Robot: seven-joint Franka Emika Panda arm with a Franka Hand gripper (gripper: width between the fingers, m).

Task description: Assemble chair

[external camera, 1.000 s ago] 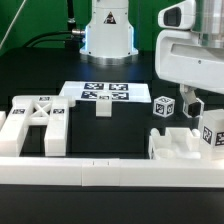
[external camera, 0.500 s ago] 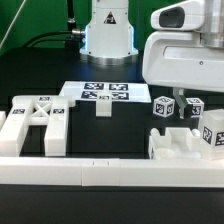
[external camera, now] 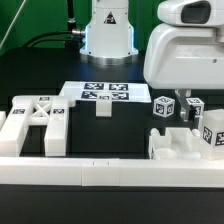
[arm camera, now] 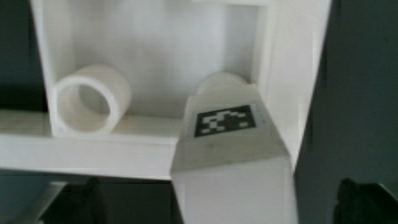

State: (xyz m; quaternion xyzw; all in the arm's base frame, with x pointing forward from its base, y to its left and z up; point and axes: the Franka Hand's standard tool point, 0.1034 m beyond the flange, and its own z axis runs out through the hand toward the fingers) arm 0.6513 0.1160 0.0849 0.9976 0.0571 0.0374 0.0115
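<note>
In the exterior view the X-braced panel lies at the left. Small tagged blocks stand at the right, behind the seat slab. The arm's bulky white hand hangs over them with a dark finger showing below it. In the wrist view my gripper is open. Its dark fingers stand clear on either side of a tagged white leg. Behind the leg is a white part with a round ring.
The marker board lies at the middle back, with a small white block at its front edge. A long white border rail runs along the front. The robot base stands behind.
The hand has turned. A second tagged block, partly hidden by the gripper, still shows standing at the right.
</note>
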